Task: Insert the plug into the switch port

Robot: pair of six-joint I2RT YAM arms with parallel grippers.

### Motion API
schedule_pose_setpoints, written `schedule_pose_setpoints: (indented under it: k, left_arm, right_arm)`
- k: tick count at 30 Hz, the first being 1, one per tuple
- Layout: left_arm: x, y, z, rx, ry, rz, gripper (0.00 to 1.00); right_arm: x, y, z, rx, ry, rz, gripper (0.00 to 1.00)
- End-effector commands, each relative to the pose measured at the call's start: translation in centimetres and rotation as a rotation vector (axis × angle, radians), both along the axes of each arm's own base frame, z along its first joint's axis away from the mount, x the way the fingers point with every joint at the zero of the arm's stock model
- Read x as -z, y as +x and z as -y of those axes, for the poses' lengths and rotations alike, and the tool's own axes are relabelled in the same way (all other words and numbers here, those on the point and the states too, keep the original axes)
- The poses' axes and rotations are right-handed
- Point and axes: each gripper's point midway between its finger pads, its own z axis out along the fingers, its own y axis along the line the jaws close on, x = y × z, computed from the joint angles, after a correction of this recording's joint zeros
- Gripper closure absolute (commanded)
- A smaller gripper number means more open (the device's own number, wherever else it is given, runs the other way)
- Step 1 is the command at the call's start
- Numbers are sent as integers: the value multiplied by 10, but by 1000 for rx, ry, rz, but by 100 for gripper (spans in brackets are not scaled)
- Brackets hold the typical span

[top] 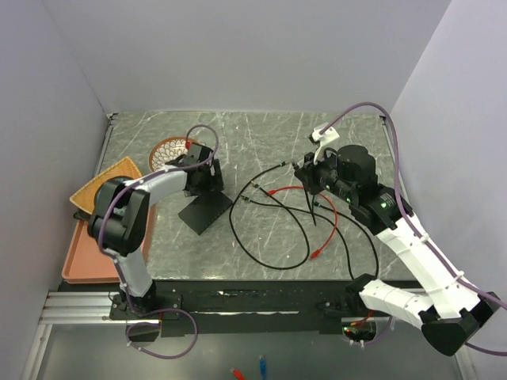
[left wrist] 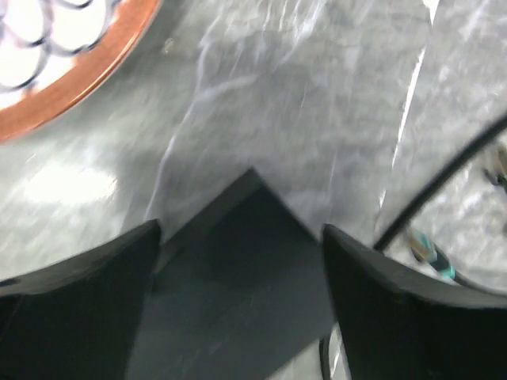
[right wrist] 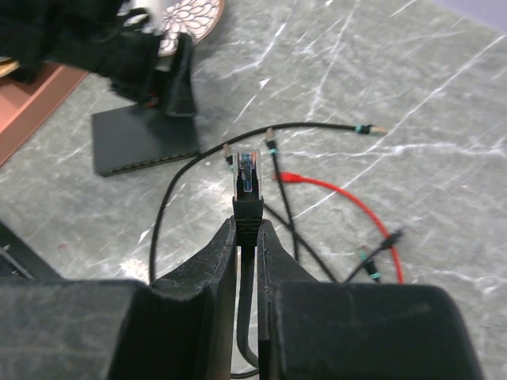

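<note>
The switch [top: 204,209] is a flat matte-black box lying on the grey marble table left of centre. My left gripper [top: 201,179] hangs over its far corner. In the left wrist view the jaws stand wide apart, open, with the switch [left wrist: 238,285] corner between the fingers [left wrist: 87,301]. My right gripper [top: 314,179] is raised at the right, shut on a black cable's boot. The clear plug [right wrist: 247,176] sticks out ahead of my right gripper [right wrist: 247,226] and points toward the switch [right wrist: 142,144], which lies well apart from it.
A round patterned dish [top: 168,152] sits just behind the switch. An orange tray [top: 101,187] and a salmon tray [top: 85,255] lie at the left edge. Loose black cables [top: 269,237] and a red cable [top: 326,229] sprawl between the arms.
</note>
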Motion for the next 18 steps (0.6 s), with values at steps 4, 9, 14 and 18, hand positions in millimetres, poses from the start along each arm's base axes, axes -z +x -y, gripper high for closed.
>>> schedule_pose_setpoints:
  k: [4, 9, 14, 18]
  left_arm:
    - [-91, 8, -17, -57, -56, 216, 1]
    - [-85, -5, -41, -90, -80, 206, 1]
    - [-63, -19, -53, -103, -173, 173, 4]
    - [-34, -35, -53, -104, -210, 125, 5]
  right_arm:
    - [-48, 14, 16, 95, -78, 138, 100]
    - [-59, 9, -3, 39, -125, 166, 100]
    - [-28, -5, -46, -94, -210, 120, 100]
    - [14, -11, -81, -193, -274, 53, 100]
